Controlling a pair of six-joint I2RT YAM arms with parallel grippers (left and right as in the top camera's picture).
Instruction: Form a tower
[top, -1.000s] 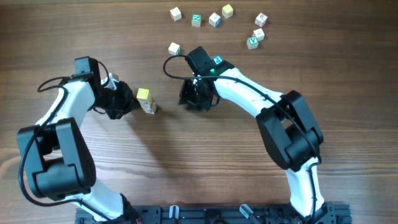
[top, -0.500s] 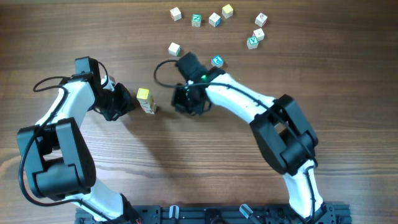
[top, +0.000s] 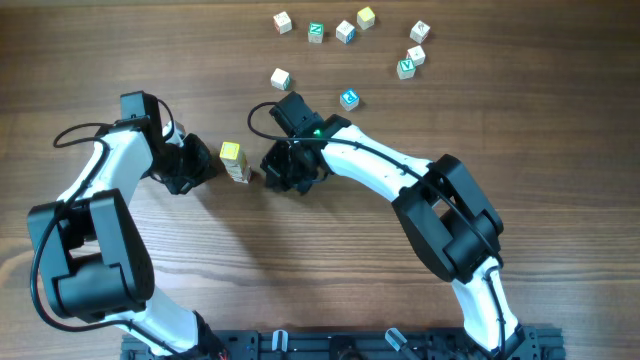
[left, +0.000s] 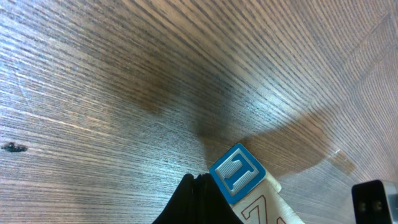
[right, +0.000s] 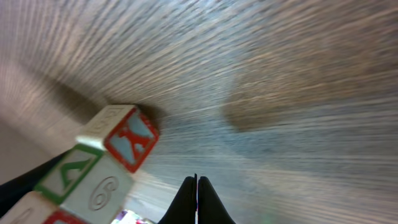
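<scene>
Flanking the tower from both sides, with the left pincer and the right pincer each squeezed fully narrow and gripping nothing. Found between the two, just ahead of the left pincer's tips and a little further from the right pincer's, standing on the bench with the pale yellow cube on top. Seen from the left wrist close beyond the joined fingertips, blue-lettered face nearest. Seen from the right wrist off to the left of the fingertips, red-lettered cube down on the wood. Touching or just apart on the left side: cannot tell.

Risking a topple from here. Slim stack, hard closed tips on either flank, so any sideways nudge or uneven push could likely shear a cube off or tip the lot. Risking, too, a stray sweep into the blue cube on the right pincer's far side when reaching toward the loose cubes beyond.
</scene>
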